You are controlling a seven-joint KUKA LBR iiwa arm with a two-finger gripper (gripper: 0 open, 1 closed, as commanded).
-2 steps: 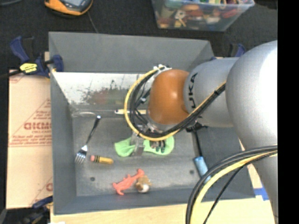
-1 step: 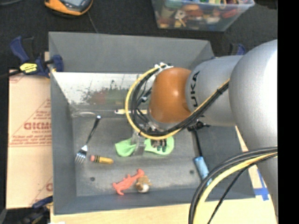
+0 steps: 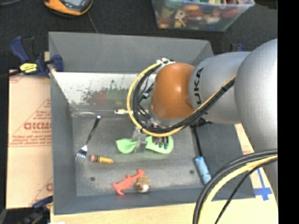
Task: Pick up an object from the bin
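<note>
1. Grey metal makes up the bin, which sits on light brown cardboard. Beyond the bin's far wall are a clear plastic box of mixed colourful bits and an orange-and-black handheld device.
2. A flat, floppy green thing lies near the middle of the bin floor and serves as the landmark here.
3. The gripper hangs directly over the green thing, below the arm's orange cover, and hides the middle of it. I cannot tell whether it is released or clenched.
4. Left of the green thing lies a metal fork, with a yellow-and-black pen-like stick just beside the fork's tines.
5. Nearer the camera than the green thing lies an orange lizard toy, touching a small brown-and-white piece.
6. Right of the green thing lie a thin black rod and a blue tube.
</note>
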